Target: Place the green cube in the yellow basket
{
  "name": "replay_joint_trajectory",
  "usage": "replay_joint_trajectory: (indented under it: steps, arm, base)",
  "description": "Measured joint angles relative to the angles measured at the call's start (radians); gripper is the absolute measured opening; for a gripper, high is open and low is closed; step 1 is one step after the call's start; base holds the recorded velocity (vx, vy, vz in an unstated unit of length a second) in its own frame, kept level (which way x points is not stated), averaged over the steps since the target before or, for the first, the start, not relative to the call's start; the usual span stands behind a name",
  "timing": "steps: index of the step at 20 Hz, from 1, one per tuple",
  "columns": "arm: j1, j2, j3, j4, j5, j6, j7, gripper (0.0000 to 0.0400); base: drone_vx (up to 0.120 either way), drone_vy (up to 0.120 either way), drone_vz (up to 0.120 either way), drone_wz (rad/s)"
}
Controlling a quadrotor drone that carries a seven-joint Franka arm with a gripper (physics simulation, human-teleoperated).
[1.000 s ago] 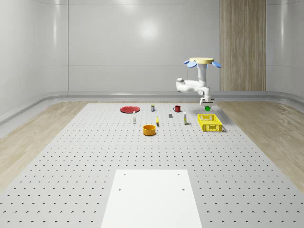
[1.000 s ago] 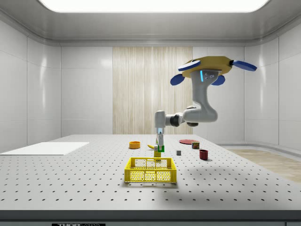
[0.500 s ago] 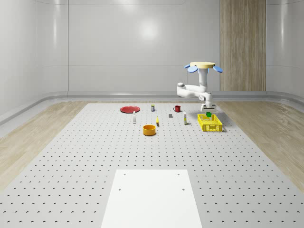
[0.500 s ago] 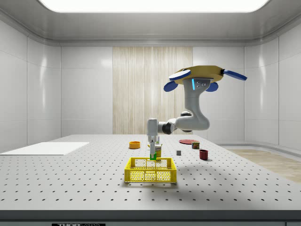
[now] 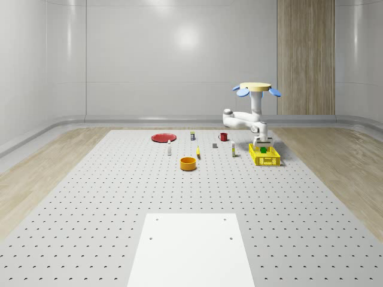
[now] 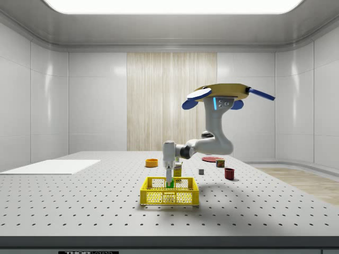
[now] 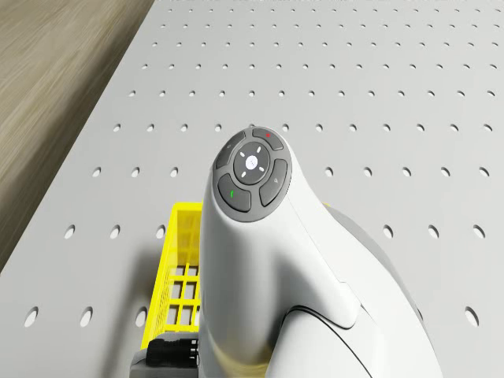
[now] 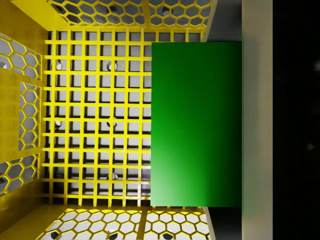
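Observation:
The drone (image 5: 258, 88) hovers just behind the yellow basket (image 5: 264, 156), with its arm bent down over it. My gripper (image 5: 263, 144) reaches below the rim of the yellow basket (image 6: 169, 191) in the side view and is shut on the green cube (image 6: 170, 184). In the wrist view the green cube (image 8: 196, 124) hangs close above the basket's mesh floor (image 8: 95, 120), held between the two grey fingers (image 8: 256, 120). The drone view looks down the white arm (image 7: 268, 260) onto a corner of the basket (image 7: 179, 291).
On the perforated table, left of the basket in the whole-scene view, stand an orange bowl (image 5: 188, 163), a red plate (image 5: 163, 137), a red mug (image 5: 223, 136) and small bottles (image 5: 233, 150). A white sheet (image 5: 191, 248) lies near the front edge.
The drone has sunk lower and drifted over toward the basket. The arm has brought the green cube down from above the basket's rim to inside it.

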Motion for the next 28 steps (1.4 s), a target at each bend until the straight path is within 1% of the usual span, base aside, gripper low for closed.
replay_joint_trajectory:
  steps: [2,5,14,15,16,18,20,23,28]
  arm:
    - [0.0,-0.001,0.0,0.0,0.0,0.001,0.0,0.025]
    - [-0.002,-0.003,-0.011,0.002,-0.01,0.006,-0.002,0.025]
    - [-0.016,-0.006,-0.111,0.019,-0.105,0.038,-0.014,0.025]
    - [-0.017,-0.005,-0.118,0.021,-0.113,0.04,-0.017,0.0263]
    - [-0.018,-0.005,-0.125,0.022,-0.12,0.041,-0.014,0.0293]
    - [-0.019,-0.003,-0.132,0.024,-0.127,0.042,-0.01,0.0335]
    - [-0.017,-0.002,-0.123,0.022,-0.119,0.037,-0.007,0.0361]
    - [-0.011,0.001,-0.092,0.015,-0.09,0.025,-0.004,0.0381]
    - [-0.002,0.004,-0.026,0.003,-0.029,0.002,-0.003,0.0394]
  base:
    - [0.12,0.0,0.0,0.0]
    - [0.0,0.0,0.0,0.0]
    - [0.0,0.0,0.0,0.0]
    - [0.0,0.0,0.0,0.0]
    - [0.0,0.0,0.0,0.0]
    - [0.0,0.0,0.0,0.0]
    - [0.0,0.0,0.0,0.0]
    - [0.0,0.0,0.0,0.0]
    - [0.0,0.0,0.0,0.0]
